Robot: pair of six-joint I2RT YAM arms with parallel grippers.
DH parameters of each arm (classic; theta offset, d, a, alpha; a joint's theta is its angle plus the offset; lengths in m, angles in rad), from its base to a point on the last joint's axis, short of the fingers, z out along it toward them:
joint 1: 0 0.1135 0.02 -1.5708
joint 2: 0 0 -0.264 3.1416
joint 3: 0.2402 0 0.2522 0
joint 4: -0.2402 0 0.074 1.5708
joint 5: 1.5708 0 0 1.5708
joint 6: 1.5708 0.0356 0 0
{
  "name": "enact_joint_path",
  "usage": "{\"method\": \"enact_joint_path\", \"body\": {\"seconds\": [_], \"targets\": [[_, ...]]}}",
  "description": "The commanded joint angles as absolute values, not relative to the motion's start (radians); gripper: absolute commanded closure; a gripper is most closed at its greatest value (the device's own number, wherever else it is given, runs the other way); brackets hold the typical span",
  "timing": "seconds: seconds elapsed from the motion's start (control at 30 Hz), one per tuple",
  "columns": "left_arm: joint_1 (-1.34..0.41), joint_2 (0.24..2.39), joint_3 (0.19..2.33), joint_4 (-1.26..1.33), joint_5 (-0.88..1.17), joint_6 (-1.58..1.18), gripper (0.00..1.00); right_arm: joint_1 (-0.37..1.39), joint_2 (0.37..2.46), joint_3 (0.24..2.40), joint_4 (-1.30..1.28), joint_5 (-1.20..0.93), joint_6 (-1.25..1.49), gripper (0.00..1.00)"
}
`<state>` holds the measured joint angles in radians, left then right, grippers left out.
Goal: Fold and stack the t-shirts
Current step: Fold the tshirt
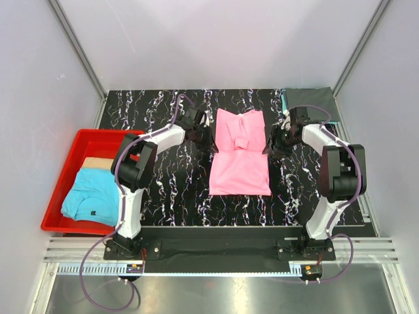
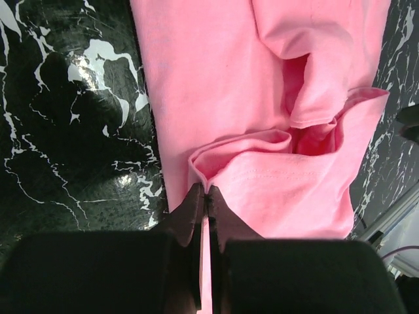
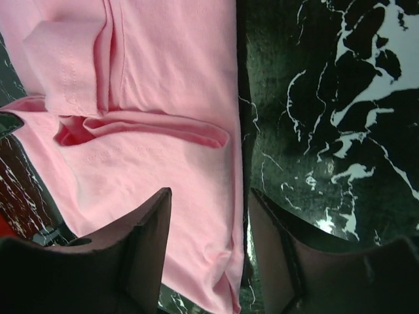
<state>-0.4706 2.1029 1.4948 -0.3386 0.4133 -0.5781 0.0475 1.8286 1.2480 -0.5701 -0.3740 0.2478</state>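
left gripper [image 2: 207,193] clamped on pink t-shirt [image 2: 216,98] at its 10 o'clock edge; right gripper [image 3: 209,193] jaws apart around the 3 o'clock edge; light blue t-shirt [image 1: 91,193] mark unreadable

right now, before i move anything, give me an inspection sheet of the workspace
surface: black marbled table top
job's things: pink t-shirt part folded at centre; light blue t-shirt in the bin; dark grey t-shirt folded at the far right corner
clutter: red bin at the left, tan cloth inside
grippers: left gripper shut on the pink shirt's edge; right gripper open astride the opposite edge
cables: purple cables along both arms
surroundings: pale walls
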Motion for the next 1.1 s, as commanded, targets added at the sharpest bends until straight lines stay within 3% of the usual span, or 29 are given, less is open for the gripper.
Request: {"method": "enact_joint_path", "body": {"seconds": [0.0, 0.4, 0.5, 0.53, 0.77, 1.07], "targets": [[-0.466, 2.058, 1.493, -0.25, 0.439, -0.598, 1.0, 0.037, 1.859, 1.246, -0.479, -0.446, 0.198, 0.43], [-0.466, 2.072, 1.488, -0.236, 0.434, -0.607, 0.98, 0.035, 1.924, 1.25, -0.419, -0.479, 0.192, 0.55], [-0.466, 2.072, 1.488, -0.238, 0.436, -0.618, 1.0, 0.035, 1.902, 1.249, -0.426, -0.437, 0.192, 0.96], [-0.466, 2.068, 1.488, -0.244, 0.437, -0.62, 1.0, 0.035, 1.885, 1.246, -0.439, -0.43, 0.19, 1.0], [-0.469, 1.928, 1.422, -0.215, 0.286, -0.669, 1.0, 0.038, 1.695, 1.166, -0.407, -0.427, 0.204, 1.0], [-0.468, 2.023, 1.476, -0.213, 0.271, -0.686, 1.0, 0.038, 1.67, 1.15, -0.311, -0.384, 0.181, 1.0]]}}
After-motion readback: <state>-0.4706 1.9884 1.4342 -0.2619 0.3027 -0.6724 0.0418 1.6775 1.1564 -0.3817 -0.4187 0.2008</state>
